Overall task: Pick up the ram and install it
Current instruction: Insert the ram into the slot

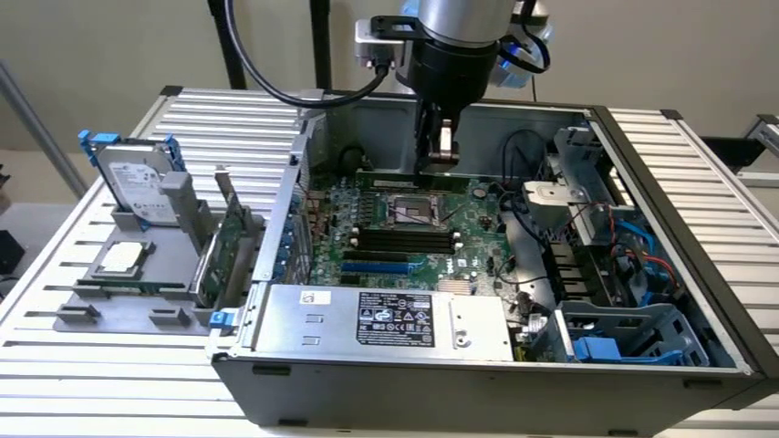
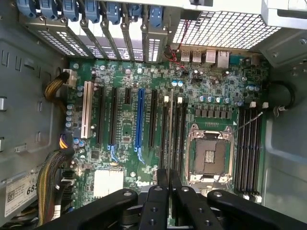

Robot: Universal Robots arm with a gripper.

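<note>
The tool (image 1: 440, 162) (image 2: 169, 175) hangs inside the open computer case (image 1: 487, 388), its fingers clenched on the top edge of the ram (image 1: 411, 179) (image 2: 170, 134). The ram stands on edge, lined up along a memory slot just beside the CPU socket (image 1: 414, 212) (image 2: 211, 155) on the side toward the power supply (image 1: 383, 319); I cannot tell whether it is fully seated. Off to the exterior view's left, a hard drive (image 1: 137, 182) and an expansion card (image 1: 232, 246) stand in a grey holder (image 1: 122, 310) on the slatted worktop (image 1: 36, 351).
</note>
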